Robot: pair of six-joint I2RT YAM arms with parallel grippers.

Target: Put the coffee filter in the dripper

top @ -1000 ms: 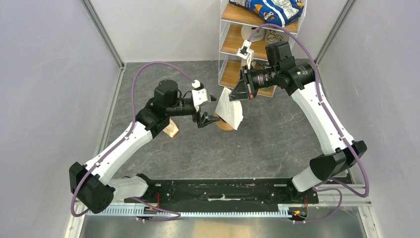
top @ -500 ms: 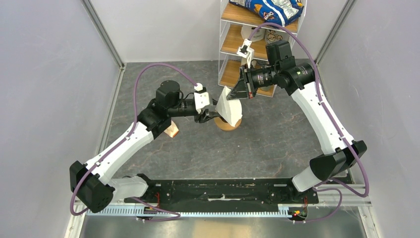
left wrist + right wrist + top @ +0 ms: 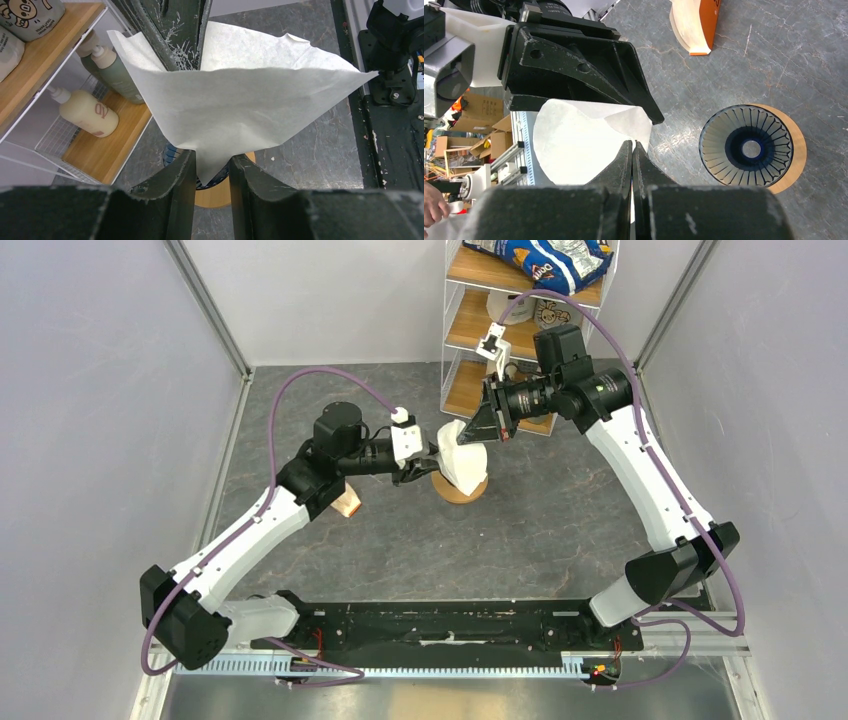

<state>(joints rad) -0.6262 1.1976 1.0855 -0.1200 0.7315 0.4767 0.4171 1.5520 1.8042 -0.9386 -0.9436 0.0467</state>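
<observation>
The coffee filter (image 3: 240, 110), a thin white paper cone, hangs point down just above the dripper (image 3: 724, 150), a dark blue ribbed funnel on a flat orange-brown ring (image 3: 796, 150). My right gripper (image 3: 632, 144) is shut on the filter's upper rim (image 3: 462, 452). My left gripper (image 3: 212, 156) has its jaws narrowed round the filter's lower point, and both fingers touch the paper's edges. The very tip hangs free in the gap between them. In the left wrist view only slivers of the dripper (image 3: 168, 151) show behind the fingers. From above, the filter hides the dripper.
A wire and wood shelf (image 3: 480, 330) stands just behind, holding pump bottles (image 3: 95, 112) and a blue snack bag (image 3: 540, 255). A cream paper stack in an orange holder (image 3: 696, 25) sits on the table under my left arm. Grey walls enclose the table.
My left gripper has barely moved, but its jaws have narrowed from wide open round the lower point. The filter has bunched up over the ring. My right gripper has barely moved.
</observation>
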